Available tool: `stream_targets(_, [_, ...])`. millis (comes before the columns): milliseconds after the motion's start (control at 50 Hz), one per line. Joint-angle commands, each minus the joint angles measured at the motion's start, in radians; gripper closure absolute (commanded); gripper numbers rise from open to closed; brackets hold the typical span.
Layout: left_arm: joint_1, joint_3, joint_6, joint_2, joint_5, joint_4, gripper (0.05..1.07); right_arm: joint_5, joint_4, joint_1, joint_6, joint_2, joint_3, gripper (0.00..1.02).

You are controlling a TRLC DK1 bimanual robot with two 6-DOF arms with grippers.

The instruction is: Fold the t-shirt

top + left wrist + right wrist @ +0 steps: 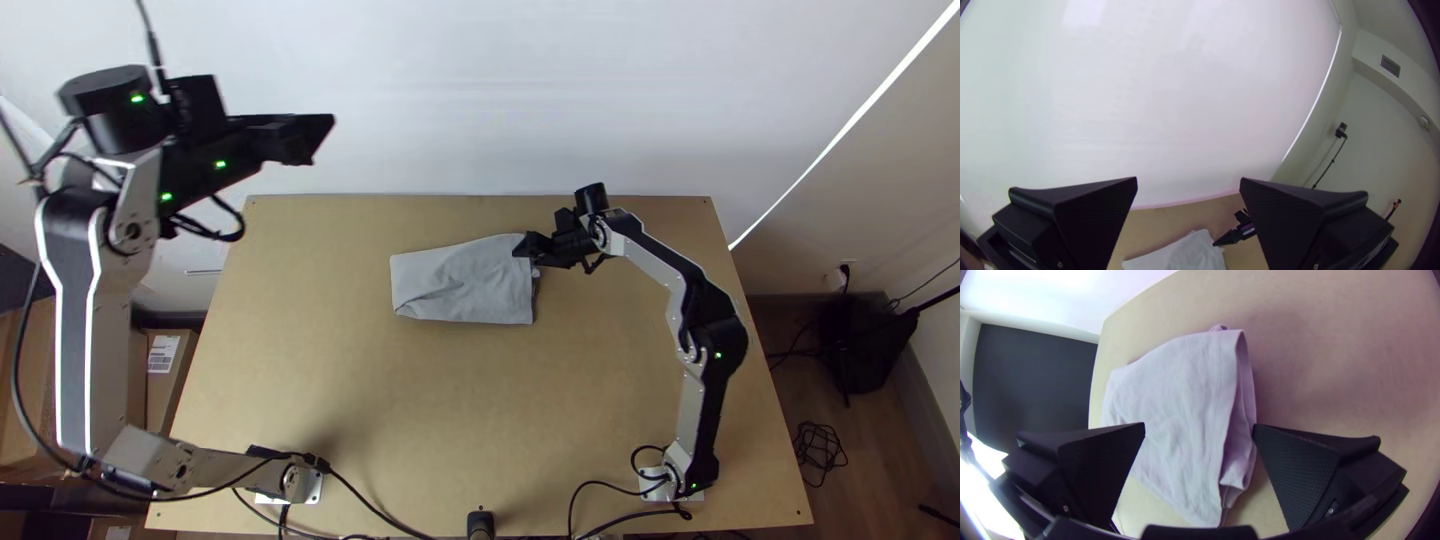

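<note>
A light grey t-shirt (462,285) lies folded into a flat, four-sided bundle toward the far side of a light wooden bench (400,420), as seen by an onlooker in the room. The bundle is broader at the end toward the robot's right side and narrows slightly toward the other. Its near edge runs almost straight, while the far edge slants. Soft wrinkles cross the upper face, and a slanting crease (425,297) marks the near corner at the narrower end. At the broader end, stacked layers (1243,445) gape a little, with a loose inner fold tucked beneath the smooth top. A small curl of cloth (1219,328) pokes out past one corner.

The robot's right hand (521,248) is at that layered end, low by the far corner, its black fingers spread wide with part of the cloth between them; whether they touch the fabric, one cannot tell. The left hand (322,138) is raised well away from the garment, in front of the white wall (600,100), its fingers wide apart.
</note>
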Motion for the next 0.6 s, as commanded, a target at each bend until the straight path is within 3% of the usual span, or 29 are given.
stream_targets(0, [0.053, -0.058, 0.017, -0.067, 0.0, -0.021, 0.09, 0.002, 0.006, 0.025, 0.026, 0.079, 0.076, 0.03])
stream_targets(300, [0.214, -0.095, 0.022, -0.181, 0.003, -0.039, 0.09, 0.001, 0.003, 0.074, 0.049, 0.2, 0.211, 0.06])
stream_targets(400, [0.243, -0.097, 0.019, -0.193, 0.003, -0.039, 0.09, 0.001, -0.005, 0.079, 0.057, 0.232, 0.233, 0.31])
stream_targets(520, [0.259, -0.104, 0.016, -0.193, 0.003, -0.038, 0.09, 0.002, 0.003, 0.068, 0.075, 0.25, 0.236, 1.0])
stream_targets(580, [0.262, -0.114, 0.016, -0.193, 0.003, -0.036, 0.09, 0.002, 0.003, 0.053, 0.081, 0.244, 0.227, 1.0])
